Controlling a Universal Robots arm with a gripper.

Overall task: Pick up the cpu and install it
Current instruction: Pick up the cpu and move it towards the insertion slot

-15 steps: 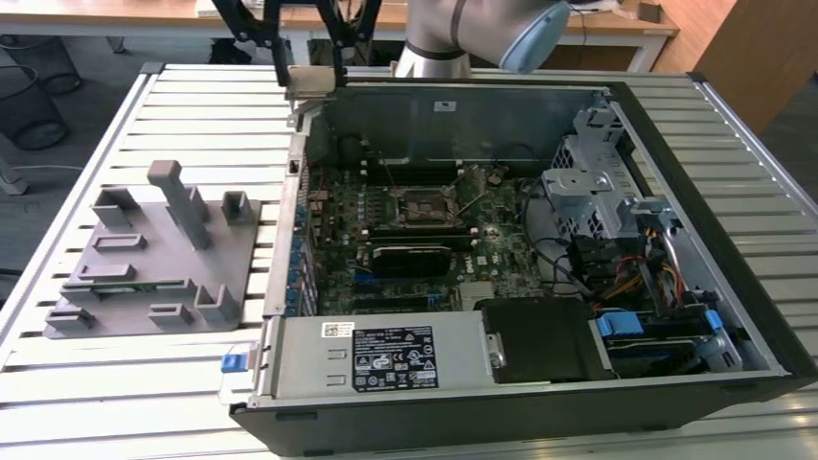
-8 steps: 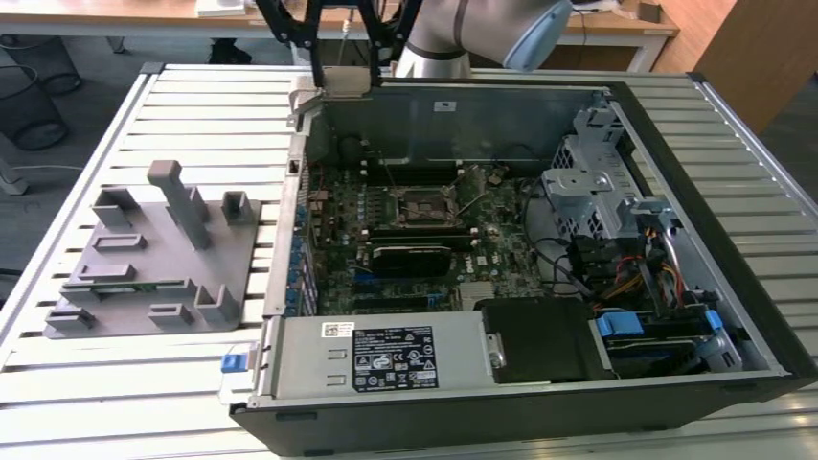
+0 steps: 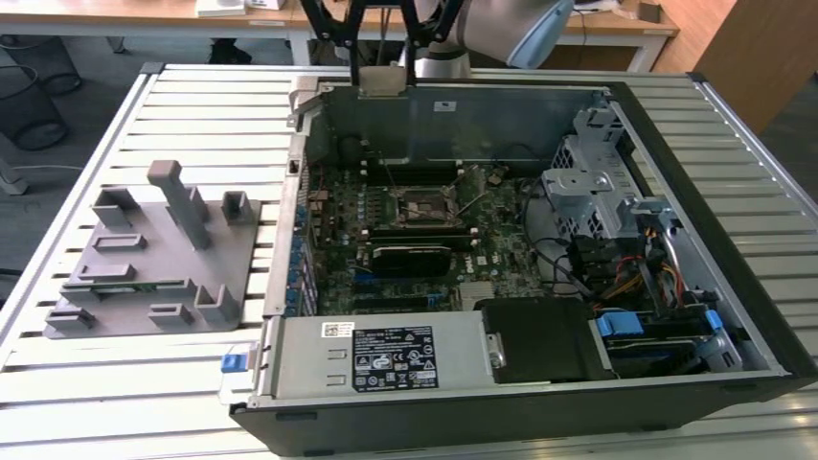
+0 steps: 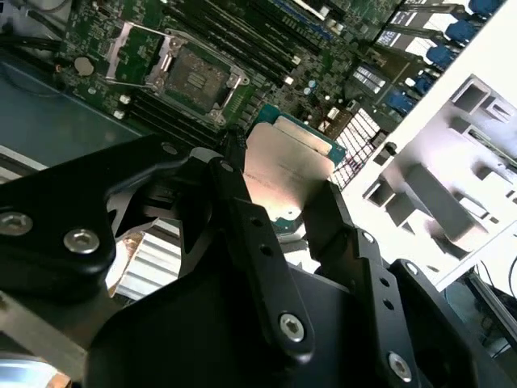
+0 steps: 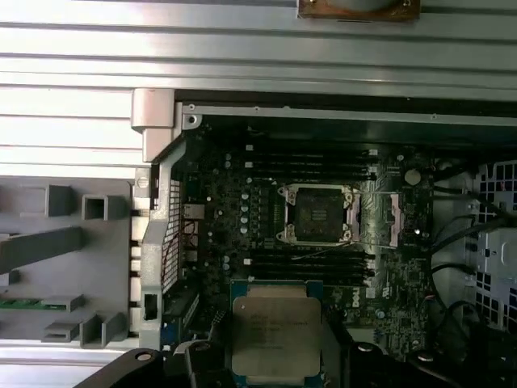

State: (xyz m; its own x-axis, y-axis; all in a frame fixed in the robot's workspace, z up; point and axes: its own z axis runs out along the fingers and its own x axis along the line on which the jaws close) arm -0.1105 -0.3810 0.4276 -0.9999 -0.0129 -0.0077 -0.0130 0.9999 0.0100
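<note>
Gripper [image 4: 281,192] pinched on cpu [image 4: 284,158] edges; cpu held apart from open mobo socket [image 5: 317,214].

Soft, even daylight lights the exterior view: the slatted table [image 3: 115,383] is bright and pale, and the inside of the computer case [image 3: 511,422] is shadowed. In the second wrist view glare whitens the cpu [image 4: 283,174] and the fixture plate [image 4: 452,162] washes out. In the first wrist view the motherboard [image 5: 242,202] is dim.

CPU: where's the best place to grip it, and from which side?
By two opposite thin edges, coming from the lid side: the cpu is flat and square, so only its edges offer purchase. The pincer holds it so now.
</note>
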